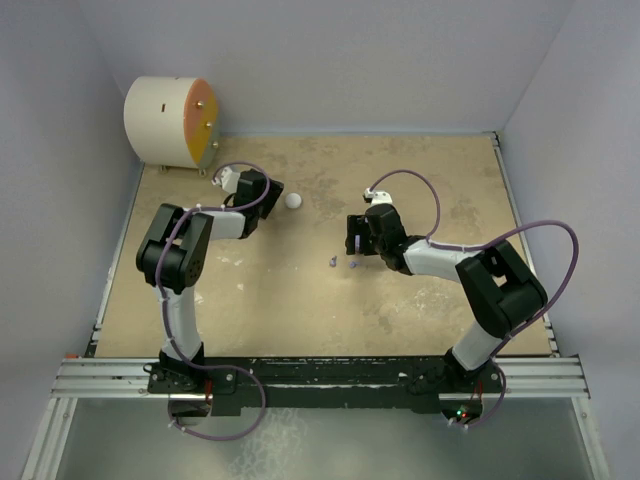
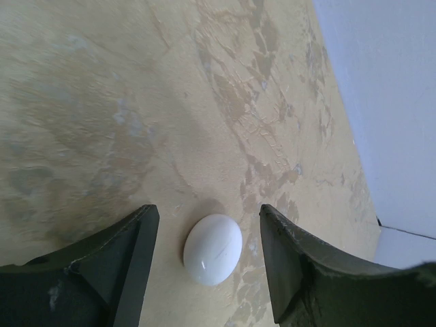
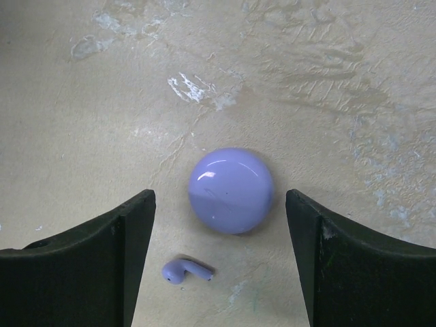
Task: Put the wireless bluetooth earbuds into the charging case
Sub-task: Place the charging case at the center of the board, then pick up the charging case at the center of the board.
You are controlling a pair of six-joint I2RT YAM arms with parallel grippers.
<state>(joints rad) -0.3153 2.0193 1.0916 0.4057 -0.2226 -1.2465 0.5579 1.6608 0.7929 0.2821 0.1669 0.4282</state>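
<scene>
Left wrist view: the left gripper stands open, its two dark fingers spread wide. The white half of the charging case lies flat on the tan table in the gap between them. Bare table shows on both sides of it, so neither finger touches it; it sits about midway between the fingers.

Right wrist view: the right gripper is open as well, fingers well apart. The lilac half rests dome-up on the table between the fingertips, clear of both. One lilac earbud lies on its side just beside that half, further back between the fingers toward the wrist and closer to the finger on the left of the picture, touching neither the finger nor the disc.

Top external view: the two halves lie well apart, each by its own arm's fingers, and a white drum with an orange face stands in the far corner beyond the left fingers.
</scene>
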